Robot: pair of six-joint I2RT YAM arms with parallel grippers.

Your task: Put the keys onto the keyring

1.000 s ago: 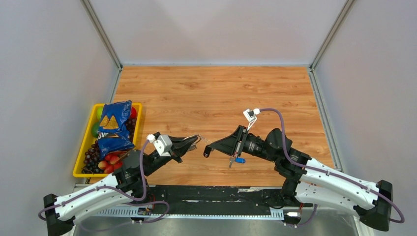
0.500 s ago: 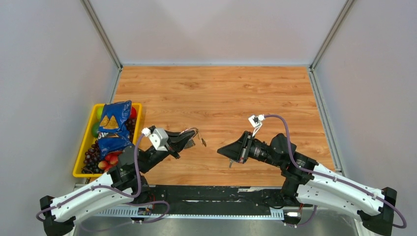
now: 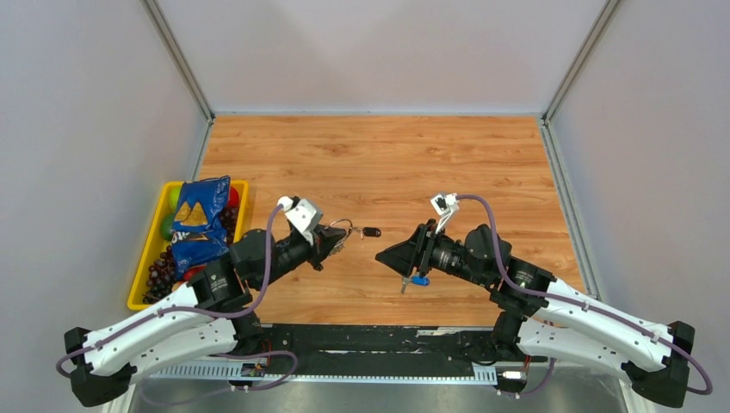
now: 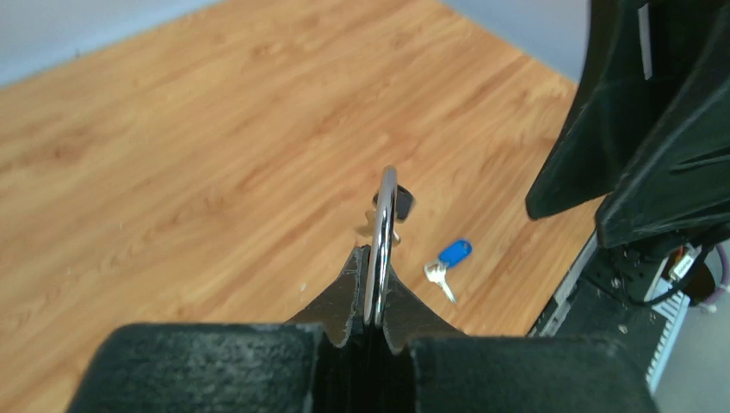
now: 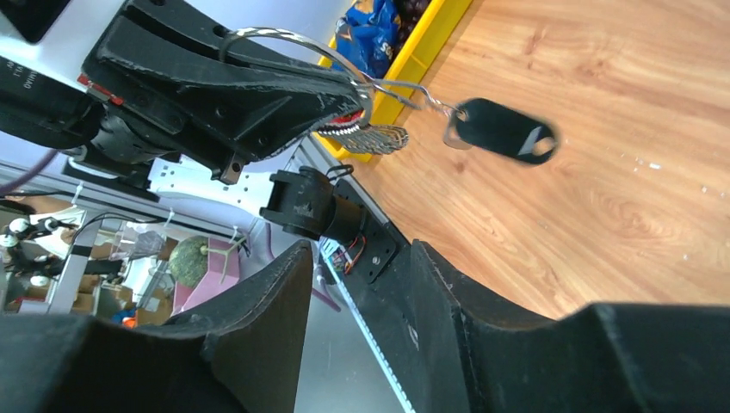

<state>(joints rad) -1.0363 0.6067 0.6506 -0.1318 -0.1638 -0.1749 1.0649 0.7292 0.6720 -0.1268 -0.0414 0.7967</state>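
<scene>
My left gripper point(image 3: 336, 239) is shut on the thin silver keyring point(image 3: 347, 226), held off the wooden table. In the left wrist view the keyring point(image 4: 383, 232) stands edge-on between my fingers point(image 4: 344, 288). A black-headed key point(image 3: 371, 231) dangles from its far side. From the right wrist, the keyring point(image 5: 301, 39) carries that black key point(image 5: 504, 129) and a textured silver tag point(image 5: 379, 138). A blue-headed key point(image 3: 419, 280) lies on the table under my right gripper point(image 3: 383, 256), which faces the ring, open and empty. The blue key point(image 4: 454, 255) also shows in the left wrist view.
A yellow tray point(image 3: 142, 284) at the table's left edge holds a blue snack bag point(image 3: 200, 219), grapes and other fruit. Grey walls close off the left, right and back of the wooden table point(image 3: 379, 155).
My right gripper has opened and drawn back slightly to the right. My left gripper has turned the keyring, and the black key now hangs from the ring.
</scene>
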